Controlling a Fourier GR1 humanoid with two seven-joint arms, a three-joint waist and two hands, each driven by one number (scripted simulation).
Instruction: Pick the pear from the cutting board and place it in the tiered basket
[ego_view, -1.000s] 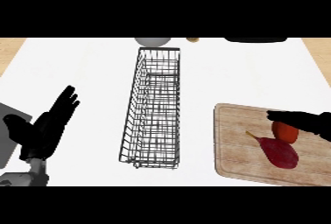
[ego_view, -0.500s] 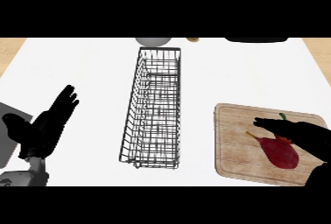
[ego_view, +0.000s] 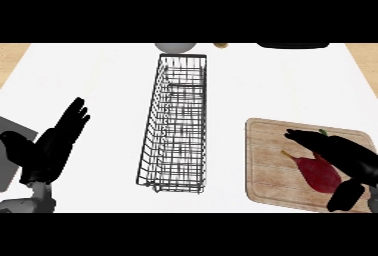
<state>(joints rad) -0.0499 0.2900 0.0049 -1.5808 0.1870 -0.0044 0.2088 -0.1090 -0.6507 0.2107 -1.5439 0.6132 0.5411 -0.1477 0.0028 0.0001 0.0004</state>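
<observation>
On the cutting board (ego_view: 269, 165) at the right of the counter, the right hand (ego_view: 341, 154) is lying over the pear (ego_view: 319, 172); its fingers (ego_view: 303, 135) are reaching out roughly straight across the fruit's upper end, with the thumb (ego_view: 345, 196) hanging low on the near side, and no closure around the fruit is showing; whether they are touching it cannot be told; the pear is lying on its side on the board, dark red, its narrow stem end pointing up-left; judged as light, stiff and smooth-skinned, it is likely to roll or slip, and bruising is a risk, so the wide belly is looking like the place to take hold, fingers and thumb on opposite flanks; outward from there, the tiered basket (ego_view: 177, 125) is standing well apart to the left, a long wire frame open on top, its right rim being the one edge to clear in carrying; nothing is lying between board and basket; beyond it, the left hand (ego_view: 53, 145) is resting open near the left edge, fingers up and together; a pale round object (ego_view: 176, 47) is sitting at the far edge
</observation>
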